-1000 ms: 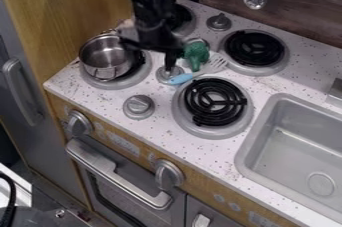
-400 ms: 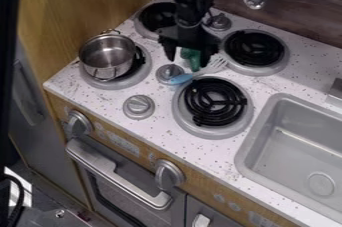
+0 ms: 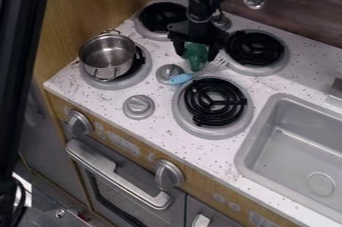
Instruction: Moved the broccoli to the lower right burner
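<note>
- The toy broccoli [image 3: 196, 62] is a deep green with a slight bluish cast, darker where the gripper hangs over it.
- Its head is broad and rounded at the rear; below that it narrows into a short, thick stalk that points toward the front of the stove.
- The head's upper edge is partly hidden by the gripper, so its full outline cannot be told.
- It is on the speckled white counter [image 3: 100, 102], in the middle of the four burners, behind the lower right burner [image 3: 182, 108] and off its metal ring.
- A fork [image 3: 179, 79] with a light blue handle and pale tines lies slantwise at the stalk end; whether the two touch cannot be told.
- The black gripper [image 3: 196, 57] hangs down over the broccoli, its jaws spread apart, one on the left and one on the right of the green head. Neither is seen pressing on it.
- A shiny steel pot [image 3: 107, 58] stands on the lower left burner [image 3: 143, 77], and the grey sink [image 3: 248, 146] is to the right.
</note>
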Robot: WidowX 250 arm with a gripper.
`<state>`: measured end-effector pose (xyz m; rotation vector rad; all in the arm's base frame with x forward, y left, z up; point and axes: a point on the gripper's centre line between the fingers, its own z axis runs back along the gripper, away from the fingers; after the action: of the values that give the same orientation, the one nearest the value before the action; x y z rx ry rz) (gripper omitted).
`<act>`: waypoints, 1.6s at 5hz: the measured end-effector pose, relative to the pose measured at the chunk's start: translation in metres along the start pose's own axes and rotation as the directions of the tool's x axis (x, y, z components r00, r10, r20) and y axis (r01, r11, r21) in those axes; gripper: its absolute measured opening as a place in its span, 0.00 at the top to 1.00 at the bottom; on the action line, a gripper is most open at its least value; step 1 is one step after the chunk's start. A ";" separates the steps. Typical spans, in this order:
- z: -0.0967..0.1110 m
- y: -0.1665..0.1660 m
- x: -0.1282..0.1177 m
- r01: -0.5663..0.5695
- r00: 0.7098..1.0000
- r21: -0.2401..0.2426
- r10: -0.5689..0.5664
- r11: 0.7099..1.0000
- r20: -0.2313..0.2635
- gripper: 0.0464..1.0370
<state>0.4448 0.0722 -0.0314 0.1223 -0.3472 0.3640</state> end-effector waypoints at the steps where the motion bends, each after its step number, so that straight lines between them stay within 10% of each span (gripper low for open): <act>1: 0.003 -0.001 0.012 -0.011 0.999 0.000 0.011 1.000 0.031 0.04; 8: -0.012 0.008 0.007 0.048 0.999 0.045 -0.047 0.998 -0.019 0.14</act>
<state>0.4512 0.0838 -0.0393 0.1714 -0.3180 0.3262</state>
